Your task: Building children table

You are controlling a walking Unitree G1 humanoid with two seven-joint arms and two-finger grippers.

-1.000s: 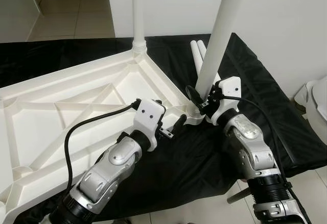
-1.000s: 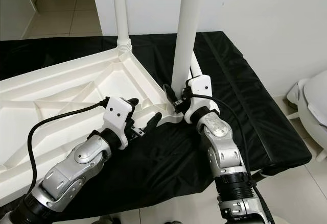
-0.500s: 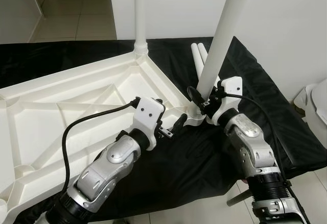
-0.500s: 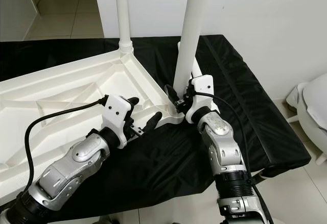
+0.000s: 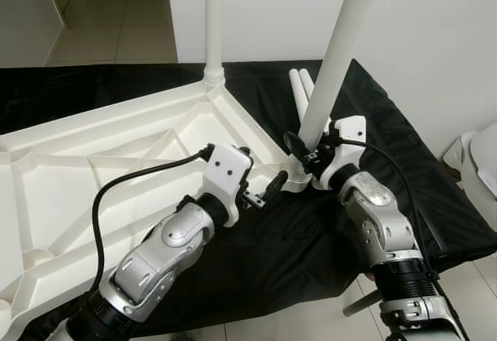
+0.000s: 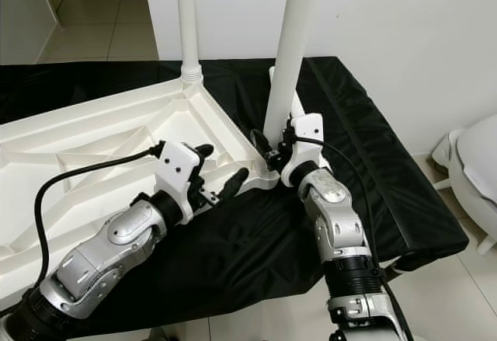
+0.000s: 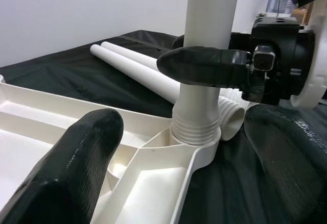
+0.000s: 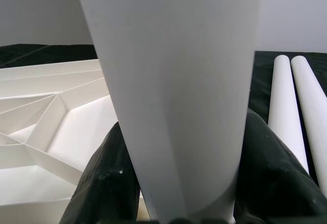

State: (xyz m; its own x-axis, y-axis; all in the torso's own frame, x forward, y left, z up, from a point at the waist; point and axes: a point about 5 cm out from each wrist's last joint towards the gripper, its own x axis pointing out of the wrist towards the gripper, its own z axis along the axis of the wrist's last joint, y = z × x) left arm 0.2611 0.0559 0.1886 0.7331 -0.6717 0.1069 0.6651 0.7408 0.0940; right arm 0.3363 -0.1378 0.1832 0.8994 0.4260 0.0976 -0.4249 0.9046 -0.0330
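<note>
The white table top [image 5: 93, 162] lies upside down on a black cloth [image 5: 404, 170]. One white leg [image 5: 213, 22] stands in its far corner socket. A second leg [image 5: 335, 53] stands, slightly tilted, in the near corner socket [image 5: 294, 178]. My right gripper [image 5: 304, 148] is shut on this leg just above the socket; its fingers [image 8: 107, 178] clasp the leg [image 8: 173, 81] on both sides. My left gripper [image 5: 261, 175] is open at the table's edge beside that socket, with its fingers [image 7: 76, 168] on either side of the rim. Two loose legs [image 5: 300, 85] lie on the cloth behind.
A white wall rises just behind the cloth. A white rounded fixture [image 5: 481, 154] stands on the tiled floor at the right. A black cable [image 5: 132, 182] loops from my left wrist over the table top. The cloth's front edge [image 5: 311, 294] is near my arms.
The view has shifted slightly. The right gripper stays shut on the leg at the socket and the left gripper stays open beside it.
</note>
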